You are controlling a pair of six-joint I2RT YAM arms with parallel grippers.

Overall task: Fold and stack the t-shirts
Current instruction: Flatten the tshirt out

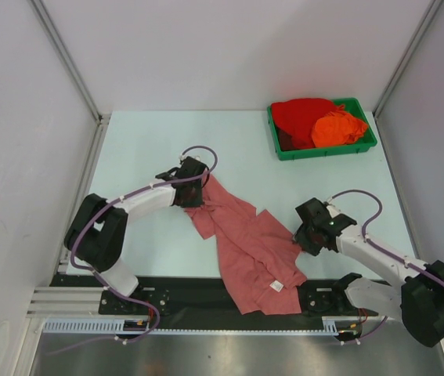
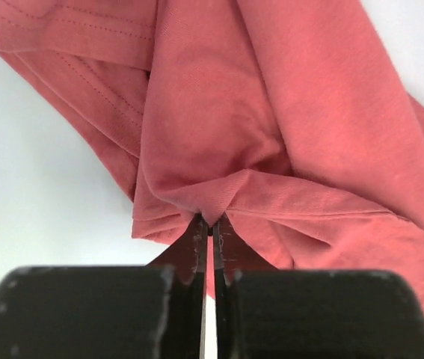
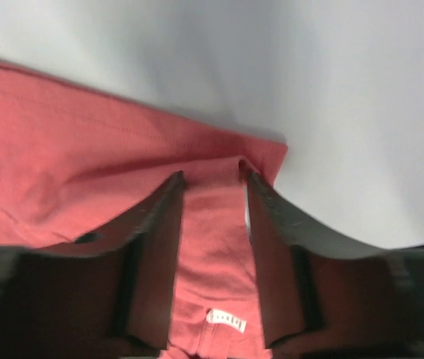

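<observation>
Black jaws of the left gripper [image 2: 212, 224] fill the bottom of the left wrist view, clenched tight on a pinched ridge of the salmon t-shirt [image 2: 219, 112], whose cloth fans up and out over most of that frame. In the right wrist view the right gripper [image 3: 210, 176] stands released, its jaws apart with a strip of the same shirt [image 3: 62, 149] lying between them, close to the cloth's right-hand corner. A small white tag [image 3: 225, 321] sits on the shirt at the bottom centre of that frame, between the jaws; its dark print is too blurred to read.

From the top view the salmon t-shirt [image 1: 249, 251] lies crumpled in a slanting band on the pale table [image 1: 151, 149], running from the middle of the frame down to the lower centre, where the tag [image 1: 277, 287] shows. The left gripper [image 1: 194, 188] holds its upper left end and the right gripper [image 1: 304, 235] is at its right edge. In the upper right, well apart, a green tray [image 1: 327, 151] holds the red t-shirt [image 1: 300, 116] with the orange t-shirt [image 1: 337, 129] bunched against its right side
</observation>
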